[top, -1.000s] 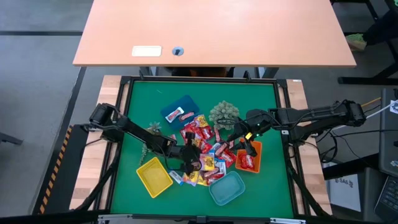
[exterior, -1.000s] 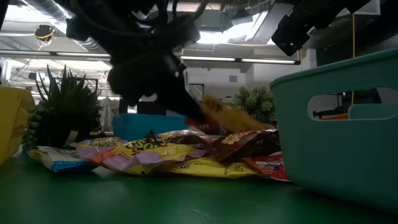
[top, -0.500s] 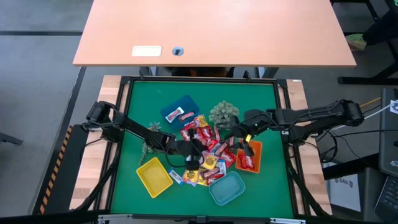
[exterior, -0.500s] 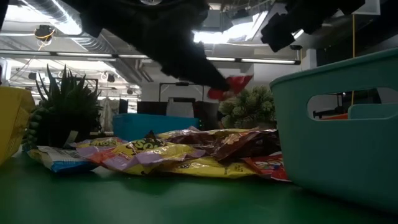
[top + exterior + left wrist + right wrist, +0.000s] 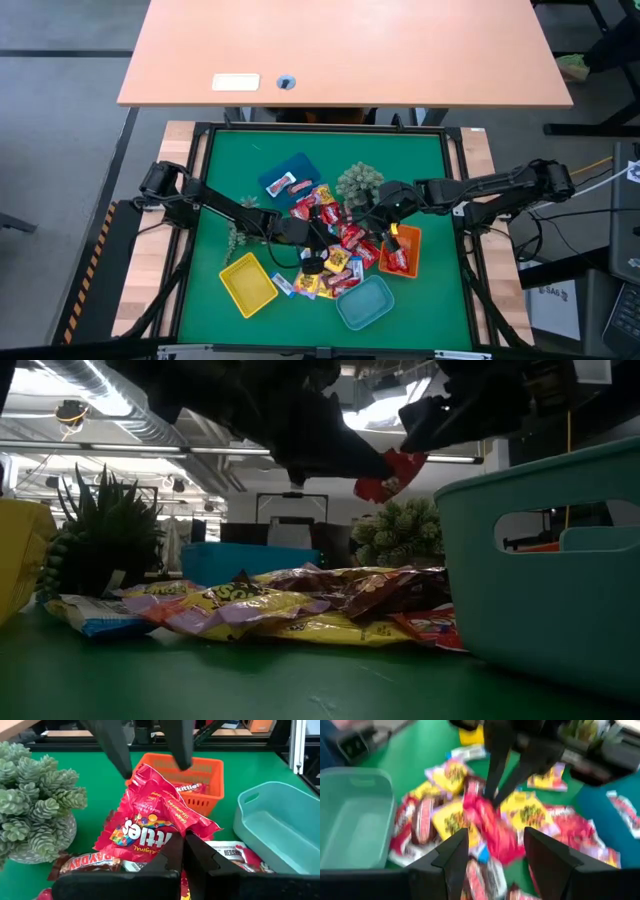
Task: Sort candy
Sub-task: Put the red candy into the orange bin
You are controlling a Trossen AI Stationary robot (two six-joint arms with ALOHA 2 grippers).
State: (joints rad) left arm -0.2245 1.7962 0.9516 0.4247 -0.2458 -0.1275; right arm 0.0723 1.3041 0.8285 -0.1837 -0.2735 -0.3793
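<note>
Low view hides most of both arms: they show only as dark shapes cut off along the upper edge, with a red Skittles packet (image 5: 390, 473) hanging in the air between them above the candy pile (image 5: 300, 605). The right wrist view is blurred, so wrapper lettering there cannot be read.

The left gripper (image 5: 182, 851) has its fingers pressed together on the lower edge of the Skittles packet (image 5: 155, 817), holding it up over the pile. The right gripper (image 5: 495, 851) faces it with its jaws spread, the packet just ahead of them and not yet between them.

The orange tray (image 5: 402, 252) holds a couple of red packets. The blue tray (image 5: 285, 176) holds two red-and-white sweets. The yellow tray (image 5: 248, 283) and the teal tray (image 5: 365, 302) have nothing visible inside. The rest of the candy (image 5: 335, 245) lies heaped mid-mat between the trays, beside two artificial plants (image 5: 360, 182).

Compared with a second ago, the left gripper has moved higher above the pile, still holding the red packet; the right gripper has shifted inward from over the orange tray to meet it.
</note>
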